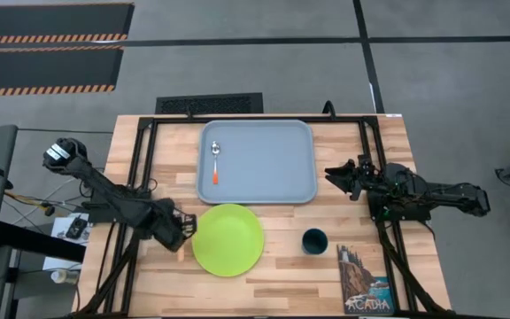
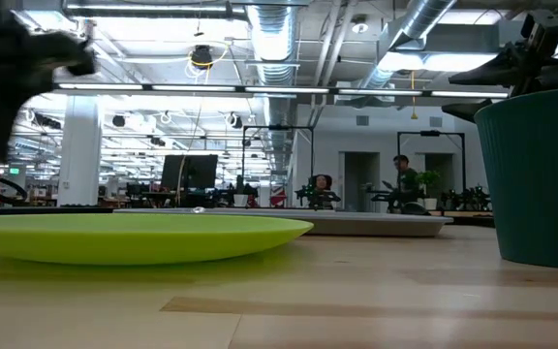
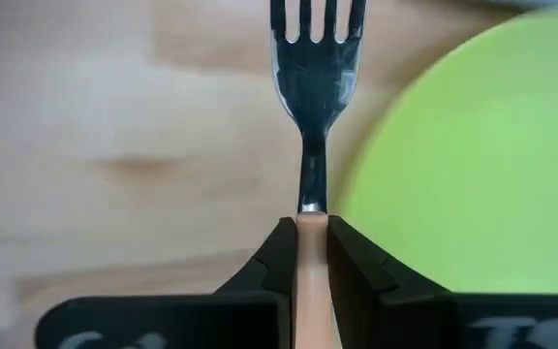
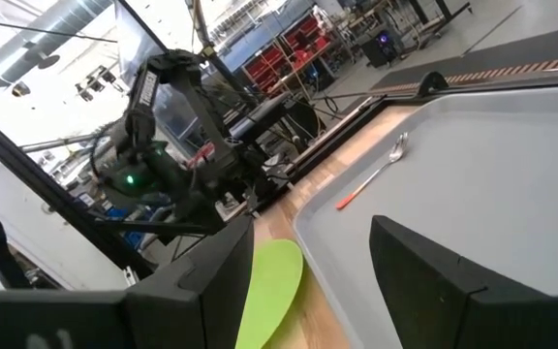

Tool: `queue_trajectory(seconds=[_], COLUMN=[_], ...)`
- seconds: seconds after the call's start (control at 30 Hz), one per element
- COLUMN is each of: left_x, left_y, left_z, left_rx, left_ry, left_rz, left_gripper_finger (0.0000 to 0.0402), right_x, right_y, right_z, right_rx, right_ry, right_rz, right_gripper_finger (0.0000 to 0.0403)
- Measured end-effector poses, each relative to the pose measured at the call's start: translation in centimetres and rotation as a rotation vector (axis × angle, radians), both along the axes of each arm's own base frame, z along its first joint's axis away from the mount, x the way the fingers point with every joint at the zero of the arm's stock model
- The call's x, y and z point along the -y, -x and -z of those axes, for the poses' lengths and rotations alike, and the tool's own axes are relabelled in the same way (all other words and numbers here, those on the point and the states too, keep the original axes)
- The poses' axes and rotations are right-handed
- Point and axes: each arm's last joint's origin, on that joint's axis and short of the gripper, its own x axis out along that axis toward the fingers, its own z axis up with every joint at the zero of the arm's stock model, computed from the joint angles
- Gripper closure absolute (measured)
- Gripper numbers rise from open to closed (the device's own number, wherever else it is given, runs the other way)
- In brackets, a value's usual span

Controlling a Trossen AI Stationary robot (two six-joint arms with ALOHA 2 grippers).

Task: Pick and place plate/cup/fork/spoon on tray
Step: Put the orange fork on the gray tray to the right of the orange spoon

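My left gripper [image 1: 184, 229] is shut on the fork [image 3: 315, 68], just left of the lime-green plate [image 1: 227, 239], which lies flat on the table. In the high view the gripper hides most of the fork. The spoon [image 1: 216, 164] lies in the left part of the pale blue-grey tray [image 1: 304, 133]. The dark teal cup [image 1: 315, 240] stands upright right of the plate. My right gripper [image 1: 335, 175] is open and empty beside the tray's right rim. Its wrist view shows the tray [image 4: 492, 165], the spoon [image 4: 376, 176] and the plate [image 4: 271, 279]. My left gripper [image 3: 308, 225] pinches the fork's orange handle [image 3: 310, 242] between its two fingers, close to where the handle meets the silver neck. The handle runs back along the fingers. The pronged head [image 3: 316, 44] sticks out past the fingertips over the wood, beside the plate's rim [image 3: 356, 184].
A colourful picture book [image 1: 364, 282] lies at the table's near right corner. Black frame rails run along the table's left and right sides. The plate's far rim all but meets the tray's near edge. In the low view the plate [image 2: 134, 237] and cup [image 2: 541, 174] stand in front of the tray [image 2: 376, 224].
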Motion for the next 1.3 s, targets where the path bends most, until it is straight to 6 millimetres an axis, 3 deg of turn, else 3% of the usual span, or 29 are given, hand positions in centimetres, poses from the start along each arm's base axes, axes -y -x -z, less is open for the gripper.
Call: queue_trajectory(seconds=[0.23, 0.43, 0.57, 0.7, 0.87, 1.03, 1.3], left_x=[-4.8, -12.5, -17.4, -21.4, -25.2, -27.1, -28.3], left_y=[-4.5, -6.7, -6.9, -7.9, -10.7, -13.3, -14.8], left_z=[-4.3, -8.5, -9.3, -8.1, -5.6, -2.3, 1.2], left_rx=[0.152, 0.218, 0.166, 0.078, 0.001, 0.010, -0.042], left_ry=[-0.083, -0.233, -0.295, -0.284, -0.228, -0.097, -0.027], left_rz=[-0.007, -0.011, 0.005, 0.079, 0.169, 0.213, 0.205], left_gripper_finger=[0.0383, 0.0383, 0.0383, 0.0383, 0.0383, 0.0372, 0.0377], right_x=[0.0, 0.0, 0.0, 0.0, 0.0, 0.0, 0.0], right_y=[0.0, 0.0, 0.0, 0.0, 0.0, 0.0, 0.0], right_z=[0.0, 0.0, 0.0, 0.0, 0.0, 0.0, 0.0], right_rx=[0.004, 0.004, 0.003, 0.003, 0.003, 0.003, 0.003], right_ry=[-0.001, -0.001, -0.001, -0.001, -0.002, -0.002, -0.002], right_rz=[0.000, 0.000, 0.000, 0.000, 0.000, 0.000, 0.000], right_gripper_finger=[0.0170, 0.0170, 0.0170, 0.0170, 0.0170, 0.0170, 0.0170])
